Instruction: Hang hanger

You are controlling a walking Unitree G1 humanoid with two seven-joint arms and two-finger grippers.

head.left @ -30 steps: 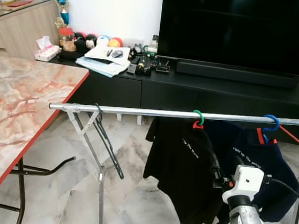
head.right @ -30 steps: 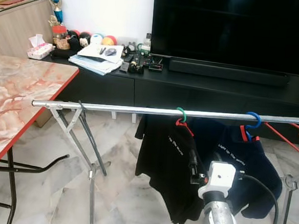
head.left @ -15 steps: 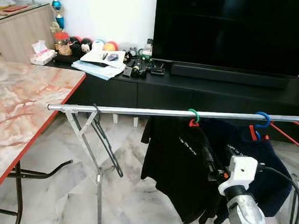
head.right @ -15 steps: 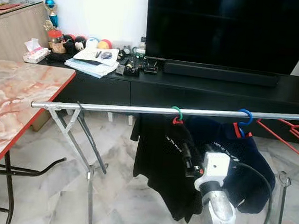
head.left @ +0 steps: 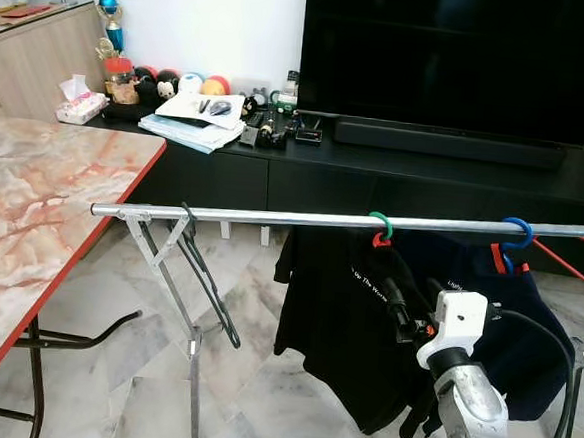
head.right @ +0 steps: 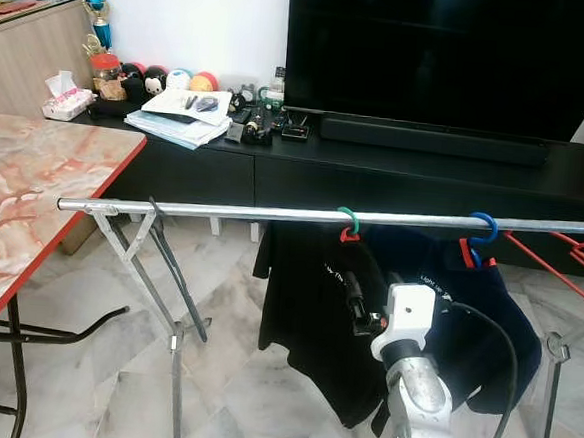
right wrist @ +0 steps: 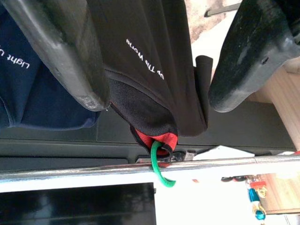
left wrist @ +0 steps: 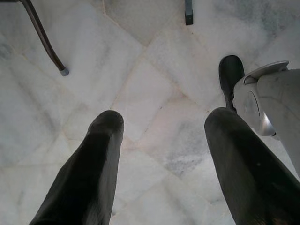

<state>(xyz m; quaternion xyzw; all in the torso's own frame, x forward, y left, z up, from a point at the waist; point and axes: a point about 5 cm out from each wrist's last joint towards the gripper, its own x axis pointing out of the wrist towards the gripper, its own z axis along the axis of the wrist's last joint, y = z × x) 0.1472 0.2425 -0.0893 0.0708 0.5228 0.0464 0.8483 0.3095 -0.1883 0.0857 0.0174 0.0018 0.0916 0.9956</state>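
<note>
A tissue box (head.left: 77, 107) sits on the far cabinet. A steel rail (head.left: 272, 217) carries a green hanger (head.left: 381, 226) with a black shirt (head.left: 341, 313) reading "Up The World". The right gripper (right wrist: 154, 89), jaws spread, hovers just below it. The left gripper (left wrist: 161, 159) hangs with jaws spread.

The right gripper (head.left: 394, 304) is now higher and closer to the black shirt (head.left: 341, 313) than one second ago.
</note>
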